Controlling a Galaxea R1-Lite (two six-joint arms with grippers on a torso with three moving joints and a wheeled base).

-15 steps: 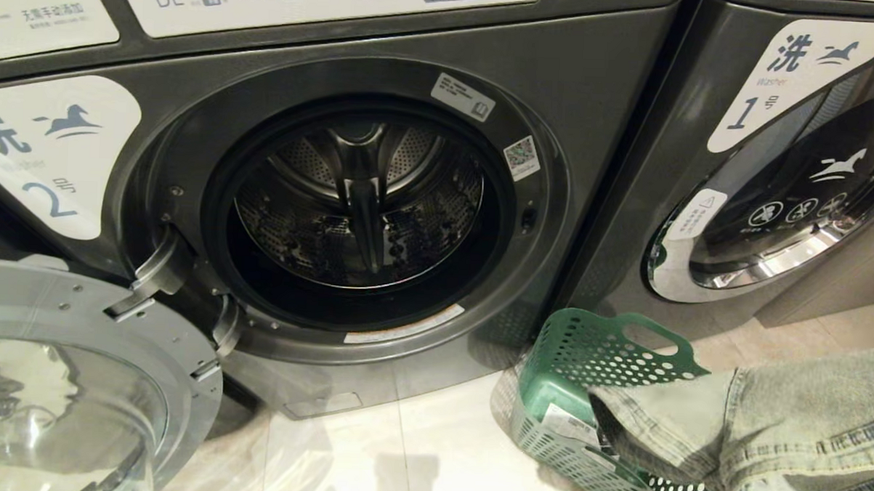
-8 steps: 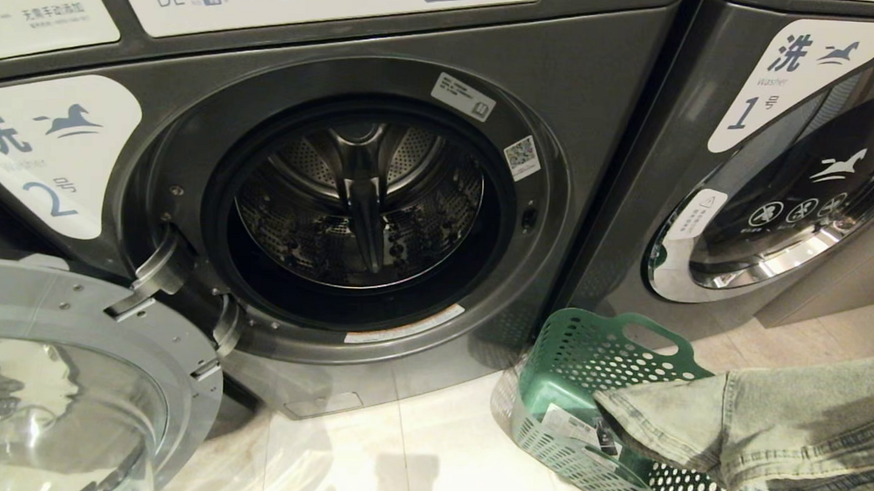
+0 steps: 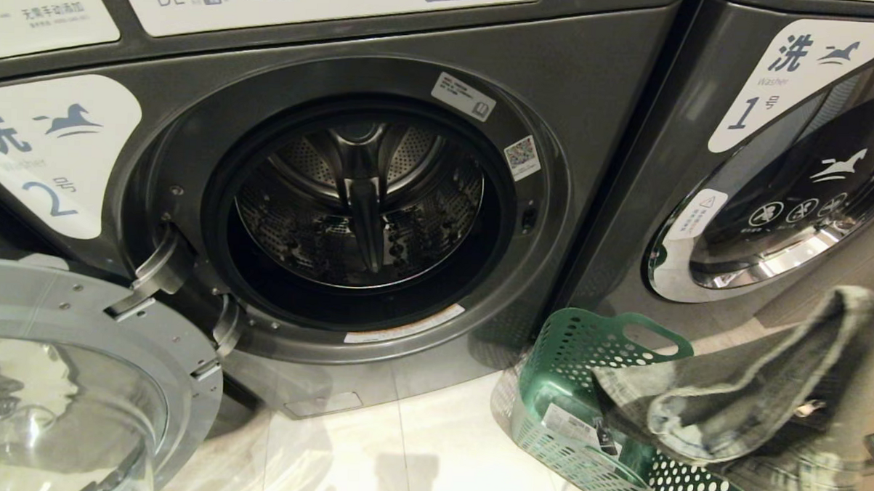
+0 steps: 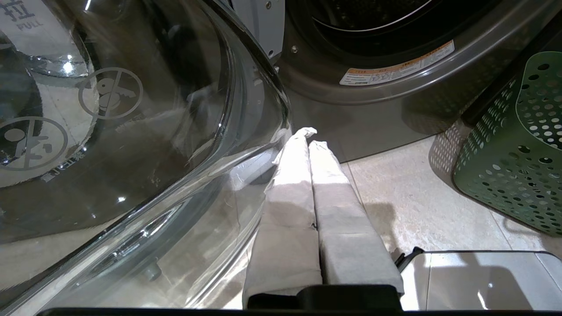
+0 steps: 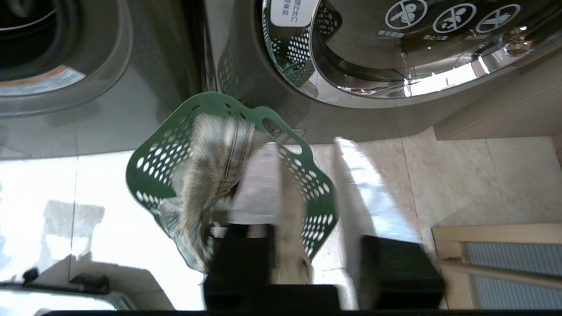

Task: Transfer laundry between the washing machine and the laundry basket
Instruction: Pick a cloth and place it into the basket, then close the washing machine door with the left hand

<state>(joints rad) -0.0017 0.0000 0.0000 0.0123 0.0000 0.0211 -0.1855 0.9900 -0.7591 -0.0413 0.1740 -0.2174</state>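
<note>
Over the laundry basket (image 5: 153, 175), right gripper (image 5: 307, 184) parted — laundry (image 5: 215, 166) draped; head view hides it

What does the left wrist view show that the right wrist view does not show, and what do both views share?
Only the left wrist view: the shut left pincer beside the open glass door of the washing machine.

Only the right wrist view: the open right pincer above the laundry basket, the laundry draped over the basket, and the closed door of the neighbouring washer.

Both: the green basket, the tiled floor, and washer 2's lower door rim with its sticker.
</note>
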